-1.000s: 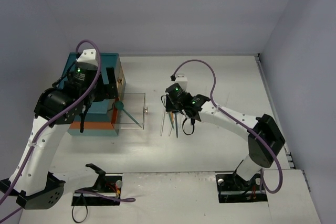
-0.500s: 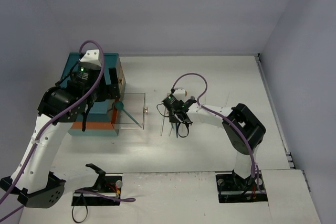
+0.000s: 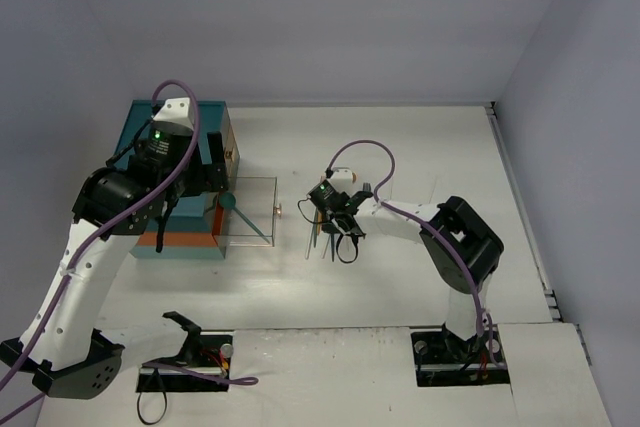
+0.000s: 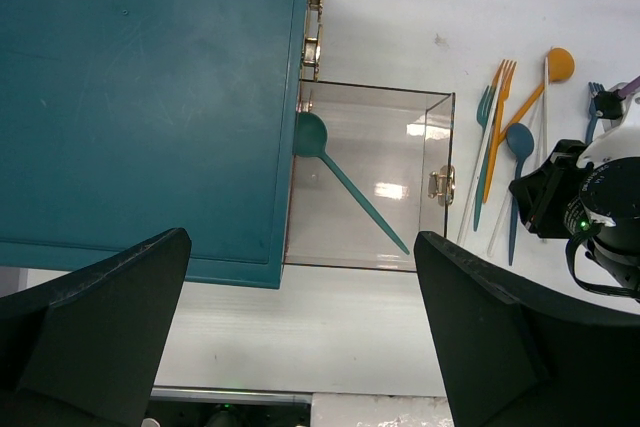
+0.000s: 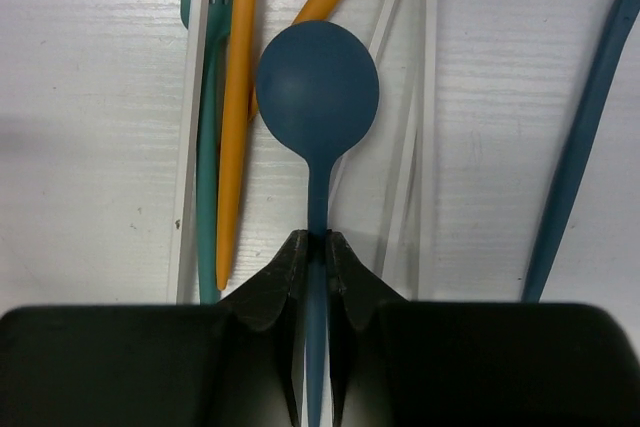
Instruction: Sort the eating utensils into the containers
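Note:
My right gripper [image 5: 317, 239] is shut on the handle of a blue spoon [image 5: 317, 87] that lies on the table among the other utensils. An orange utensil [image 5: 238, 97], a teal one [image 5: 207, 147], pale chopsticks [image 5: 428, 97] and another blue one [image 5: 585, 127] lie beside it. In the top view the right gripper [image 3: 332, 219] is low over this pile. My left gripper [image 4: 300, 237] is wide open and empty above the teal chest [image 4: 150, 97]. Its clear drawer [image 4: 440, 147] is pulled out and holds a teal spoon [image 4: 345, 182].
Gold handles [image 4: 313, 22] show on the chest's front. An orange fork [image 4: 497, 127], a teal fork [image 4: 482, 147] and an orange spoon [image 4: 558, 65] lie right of the drawer. Grey walls enclose the white table [image 3: 420, 147].
The right arm folded in, its elbow swinging left, and the gripper settled low over the utensil pile. The left arm barely moved.

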